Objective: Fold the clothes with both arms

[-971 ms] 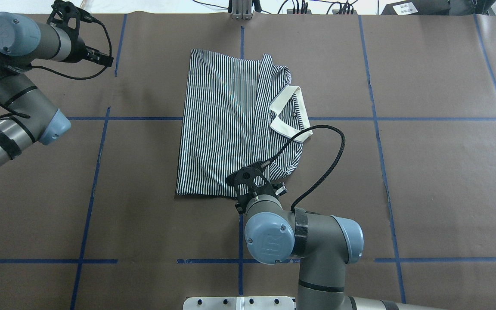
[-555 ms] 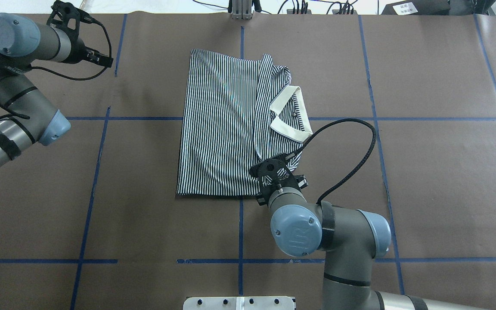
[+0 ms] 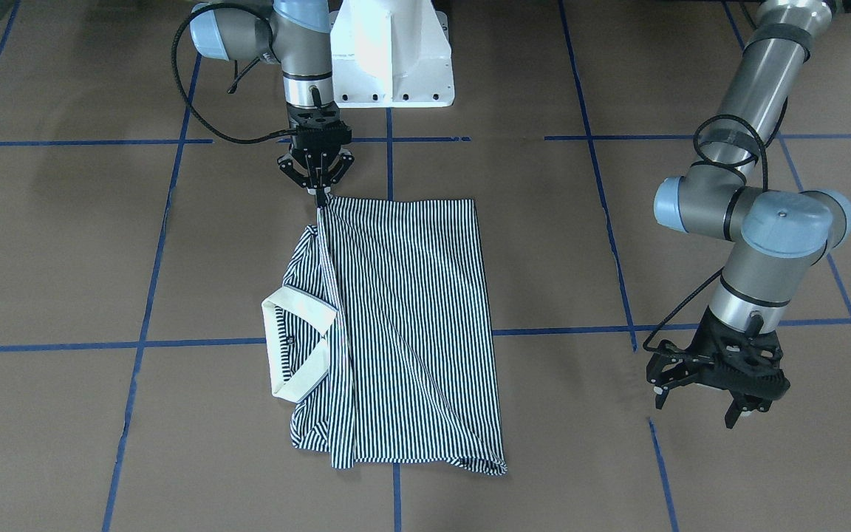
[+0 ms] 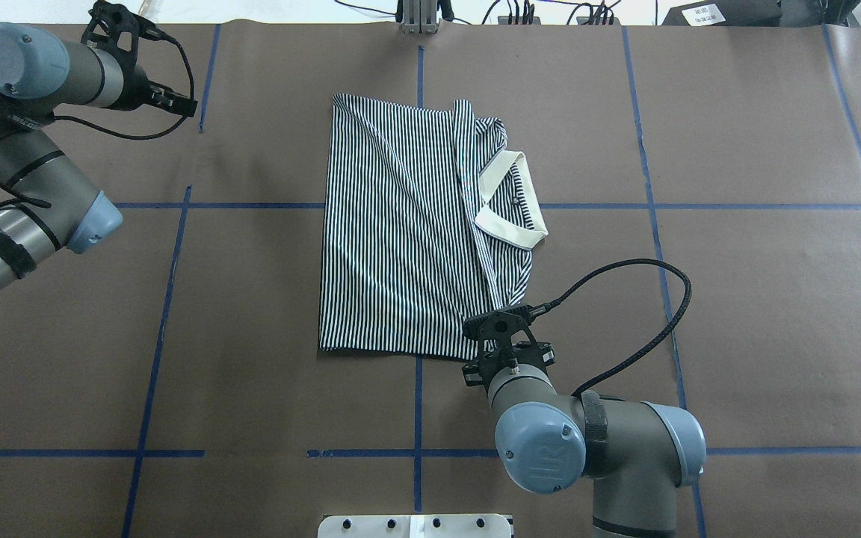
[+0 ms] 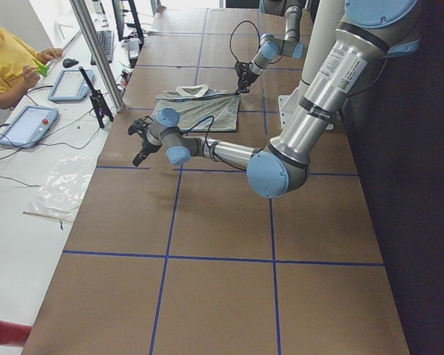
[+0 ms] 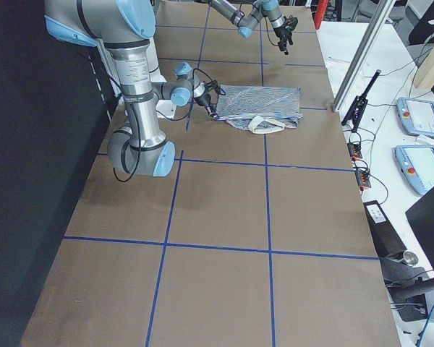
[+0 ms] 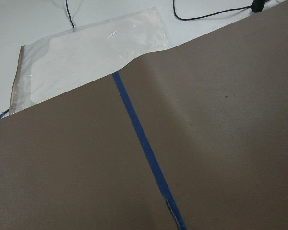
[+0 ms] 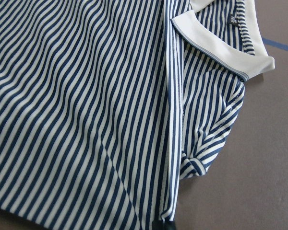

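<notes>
Looking at a striped polo shirt [image 4: 400, 239] lying folded around the middle of the brown-papered table [image 4: 737, 299], with the cream collar [image 4: 509, 233] out on its right side, facing up. Seeing the right gripper [image 3: 320, 193] down at the shirt's near right corner (robot side), fingers pinched together on the fabric there. Pulls that corner into a little point, with a taut ridge running from it up toward the collar.

Same story from the right wrist camera: stripes filling the view, plus a dark fingertip [image 8: 164, 225] just poking in at the bottom edge, right on the hem.

Got the left gripper [image 3: 699, 406] well apart from the shirt, hanging over bare paper toward the far left of the table, fingers spread apart and holding nothing. From its wrist camera, only getting brown paper, a strip of blue tape [image 7: 144, 158] and a clear plastic bag [image 7: 96, 52] past the paper's edge.

Also spotting a white pedestal [image 3: 388, 52] at the near edge of the table.
</notes>
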Controlling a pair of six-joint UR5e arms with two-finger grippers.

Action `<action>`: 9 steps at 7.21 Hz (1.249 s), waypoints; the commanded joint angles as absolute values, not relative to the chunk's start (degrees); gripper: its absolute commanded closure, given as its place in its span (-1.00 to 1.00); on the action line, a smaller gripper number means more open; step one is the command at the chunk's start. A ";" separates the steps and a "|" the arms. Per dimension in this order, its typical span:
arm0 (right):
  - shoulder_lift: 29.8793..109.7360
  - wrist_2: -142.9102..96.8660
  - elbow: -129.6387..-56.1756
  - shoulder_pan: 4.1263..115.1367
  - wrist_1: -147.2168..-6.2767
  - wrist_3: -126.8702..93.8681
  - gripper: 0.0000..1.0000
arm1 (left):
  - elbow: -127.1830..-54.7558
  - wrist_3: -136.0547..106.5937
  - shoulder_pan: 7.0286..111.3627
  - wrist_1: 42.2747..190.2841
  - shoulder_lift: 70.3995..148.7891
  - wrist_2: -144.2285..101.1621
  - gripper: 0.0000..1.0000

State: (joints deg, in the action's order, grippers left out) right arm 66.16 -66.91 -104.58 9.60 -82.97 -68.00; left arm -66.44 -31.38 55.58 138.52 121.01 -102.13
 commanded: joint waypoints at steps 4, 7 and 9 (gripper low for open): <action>66.54 -72.91 -108.20 14.56 -83.14 -68.73 -1.00 | -67.15 -31.38 55.55 138.52 120.59 -102.22 -1.00; 56.97 -77.76 -98.03 21.43 -86.66 -64.78 -1.00 | -67.06 -31.38 55.11 138.52 120.59 -102.22 -1.00; 56.87 -78.13 -96.25 21.88 -86.75 -62.94 -1.00 | -66.97 -31.38 55.11 138.52 120.59 -102.22 -1.00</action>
State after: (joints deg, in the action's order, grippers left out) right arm 57.37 -77.68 -97.98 21.34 -86.57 -64.12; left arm -67.02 -31.38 55.15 138.52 120.59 -102.22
